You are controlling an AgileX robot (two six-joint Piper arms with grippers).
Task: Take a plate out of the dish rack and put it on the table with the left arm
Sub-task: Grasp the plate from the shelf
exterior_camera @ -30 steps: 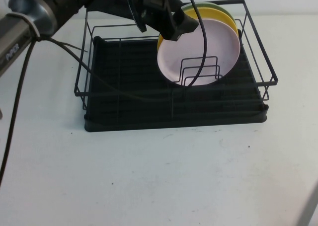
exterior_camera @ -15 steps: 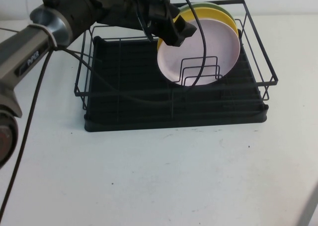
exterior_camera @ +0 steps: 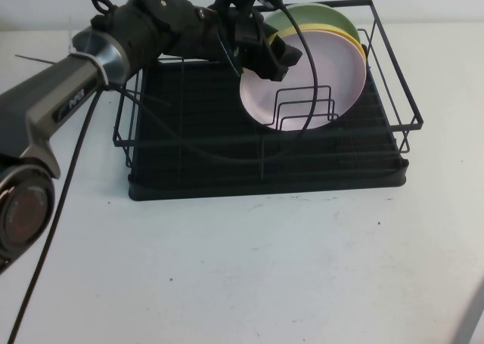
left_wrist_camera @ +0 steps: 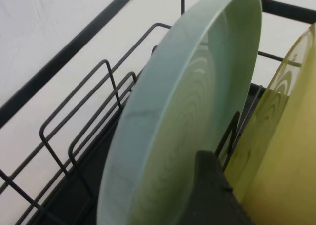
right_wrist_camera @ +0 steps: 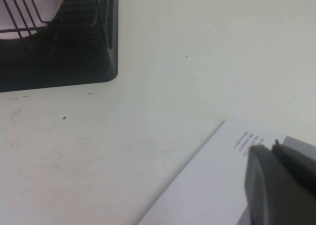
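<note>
Plates stood on edge at the right end of the black wire dish rack (exterior_camera: 265, 125), the pale pink plate (exterior_camera: 310, 83) foremost, a yellow plate (exterior_camera: 349, 34) behind it and a green plate (exterior_camera: 310, 13) at the back, all leaning among the wire dividers (exterior_camera: 306, 106). The left pincer (exterior_camera: 276, 53) was seen at the upper left rim of the stack, reached in across the rack by the left arm (exterior_camera: 113, 49); whether it was released or clenched could not be told, and no grasp on any plate was shown. In the left wrist view one dark finger (left_wrist_camera: 212, 195) was placed between the green plate (left_wrist_camera: 182, 116) and the yellow plate (left_wrist_camera: 281, 151). The right pincer (right_wrist_camera: 276, 185) was parked low over the white tabletop (exterior_camera: 265, 268), well apart from the rack, its state likewise not to be told.

A wrong pick was judged the main risk: with the finger set behind the yellow plate, that plate could be drawn out instead of the pink one. A trailing cable (exterior_camera: 306, 79) hanging across the pink plate's face could also be snagged on the dividers as the stack was disturbed.
</note>
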